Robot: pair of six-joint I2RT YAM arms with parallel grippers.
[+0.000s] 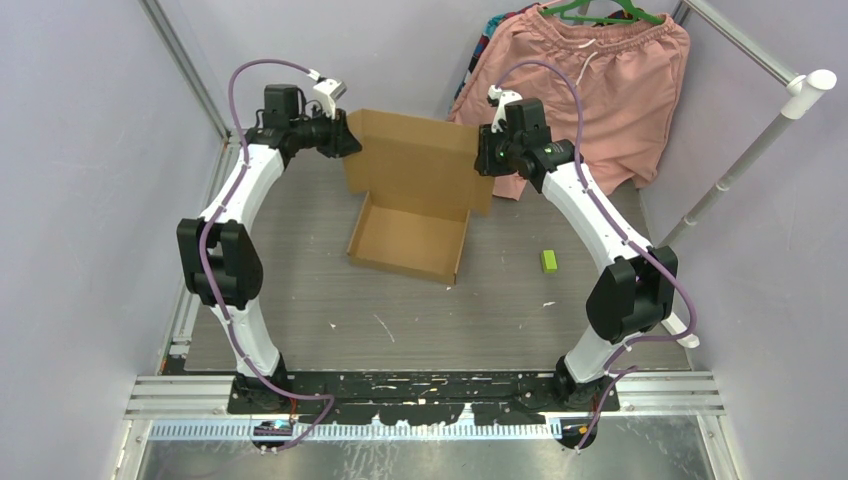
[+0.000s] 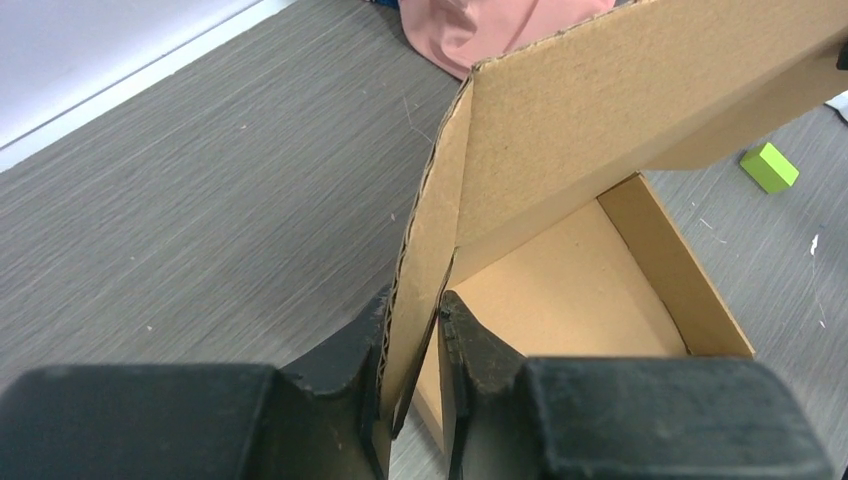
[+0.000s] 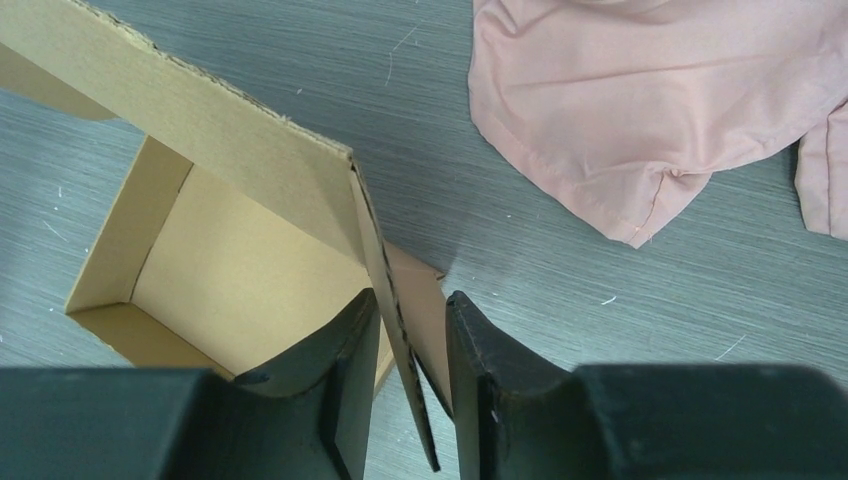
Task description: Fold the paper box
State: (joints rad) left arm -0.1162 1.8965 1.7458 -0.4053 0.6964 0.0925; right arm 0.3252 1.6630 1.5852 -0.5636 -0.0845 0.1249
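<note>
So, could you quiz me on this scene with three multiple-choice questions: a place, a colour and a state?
1. Where is the green block relative to the paper box? A inside it; B on the table to its right; C underneath it.
2. What colour are the shorts at the back? A pink; B blue; C yellow.
3. How is the box's lid? A flat on the table; B shut; C raised, box open.
Answers: B, it lies on bare tabletop apart from the box; A, the fabric is plainly pink; C, the lid stands up above the open tray.
</note>
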